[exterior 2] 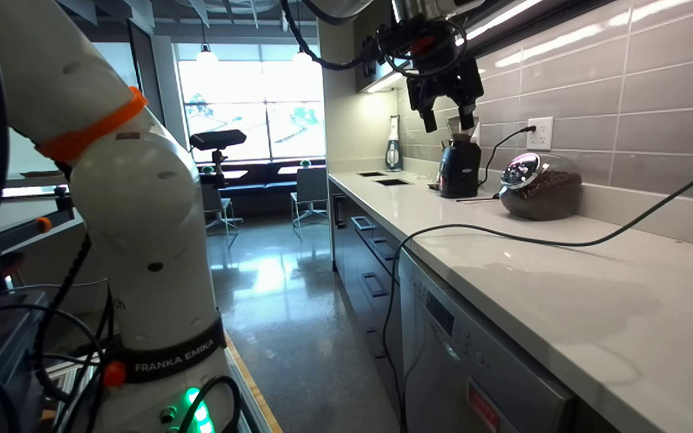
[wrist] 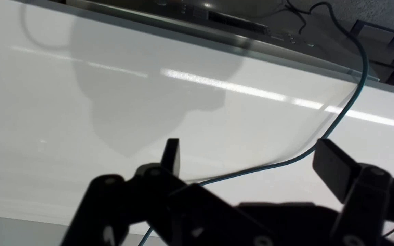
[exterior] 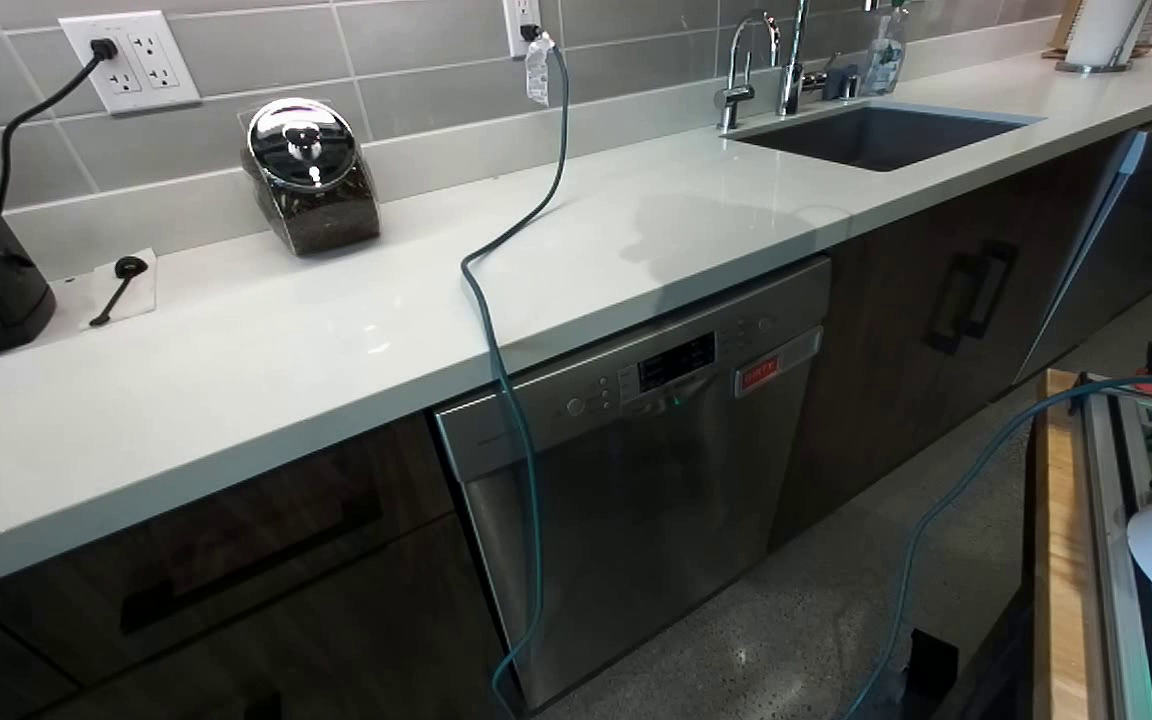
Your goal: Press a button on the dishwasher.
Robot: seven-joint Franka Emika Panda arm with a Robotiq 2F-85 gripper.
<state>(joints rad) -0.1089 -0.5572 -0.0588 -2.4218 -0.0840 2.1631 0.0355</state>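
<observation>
The dishwasher (exterior: pixel 636 520) is a wide grey flat front under the counter in an exterior view. It also shows in an exterior view (exterior 2: pixel 428 379) and along the top of the wrist view (wrist: pixel 169 12). Its top control strip has a dark display (exterior: pixel 676 360), small buttons on both sides, and a red label (exterior: pixel 760 373) to the right below. My gripper (exterior 2: pixel 449 120) is raised well above the counter, pointing down, apart from the dishwasher. In the wrist view my gripper (wrist: pixel 247 140) is open, with nothing between its fingers except the counter and cable far below.
A dark teal cable (exterior: pixel 526 430) runs from a wall outlet over the white counter (exterior: pixel 416 330) and hangs down across the dishwasher's left part. A glass jar (exterior: pixel 331 205), a sink (exterior: pixel 876 135) and a black appliance (exterior 2: pixel 459 168) are on the counter. Cabinets flank the dishwasher.
</observation>
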